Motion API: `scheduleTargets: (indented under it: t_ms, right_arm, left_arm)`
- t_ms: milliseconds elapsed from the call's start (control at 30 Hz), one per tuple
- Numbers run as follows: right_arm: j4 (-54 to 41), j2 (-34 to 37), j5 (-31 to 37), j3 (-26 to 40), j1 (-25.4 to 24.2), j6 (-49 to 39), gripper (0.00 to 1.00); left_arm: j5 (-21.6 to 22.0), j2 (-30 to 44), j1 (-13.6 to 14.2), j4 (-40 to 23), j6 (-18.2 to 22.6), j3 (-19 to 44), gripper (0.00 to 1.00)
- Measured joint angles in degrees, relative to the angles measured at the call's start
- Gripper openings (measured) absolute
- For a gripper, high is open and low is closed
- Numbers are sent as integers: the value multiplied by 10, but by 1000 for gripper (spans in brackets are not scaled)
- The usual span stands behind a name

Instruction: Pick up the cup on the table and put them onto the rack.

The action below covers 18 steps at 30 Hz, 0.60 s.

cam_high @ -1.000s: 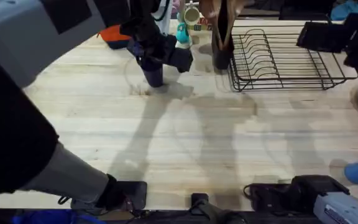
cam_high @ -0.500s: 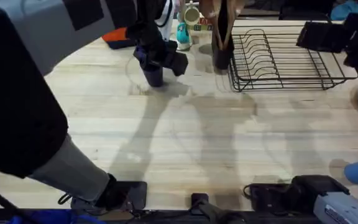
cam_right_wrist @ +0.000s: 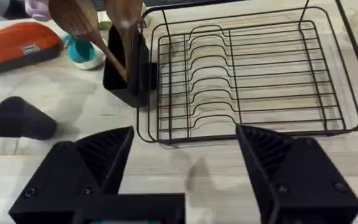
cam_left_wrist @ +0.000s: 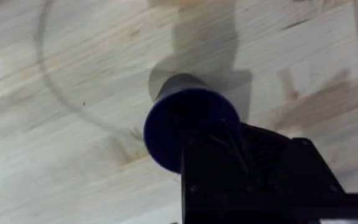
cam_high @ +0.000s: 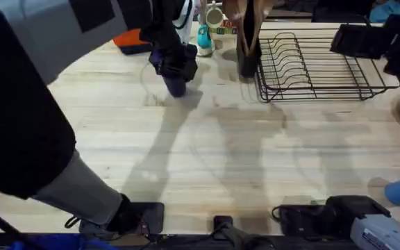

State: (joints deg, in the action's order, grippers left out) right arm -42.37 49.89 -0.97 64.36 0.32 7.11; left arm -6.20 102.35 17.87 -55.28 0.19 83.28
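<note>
Navy plastic cup (cam_high: 176, 85) stands upright on the table (cam_high: 207, 160), far side, left of the dark utensil holder (cam_high: 248, 61) & well apart from the rack (cam_high: 325, 66). Left gripper (cam_high: 174, 61) is right on it. In the left wrist view the cup (cam_left_wrist: 188, 121) shows rim-up w/ a black finger (cam_left_wrist: 229, 146) reaching over the rim. The fingers are pinched on the wall. Cup base seems to rest on the wood, w/ its shadow right beside it, so prob. not lifted yet.

Right gripper (cam_right_wrist: 185, 158) hangs near the rack end, fingers spread wide, nothing between them. Its wrist view looks over the rack (cam_right_wrist: 253, 81), wires bare, no cup inside. Utensil holder (cam_right_wrist: 126, 74) w/ wooden spoons touches the rack's corner. An orange pouch (cam_right_wrist: 17, 43) lies beyond.

Progress, as a judgement: early. Reach to the cup is done, grasp just closed. Left to do: lift, carry across past the utensil holder, set the cup down in the rack, let go. Nothing is in the rack so far.
</note>
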Motion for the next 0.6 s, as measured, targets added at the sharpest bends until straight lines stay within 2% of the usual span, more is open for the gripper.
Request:
scheduleTargets:
  t_ms: [100,200,600]
  right_arm:
    - [0,0,0,0,0,0,997]
    - [0,0,0,0,0,0,996]
    - [0,0,0,0,0,0,996]
  left_arm:
    - [0,0,3,-28,0,16,42]
    - [-1,0,19,-58,0,45,40]
    - [-1,0,126,-128,5,213,40]
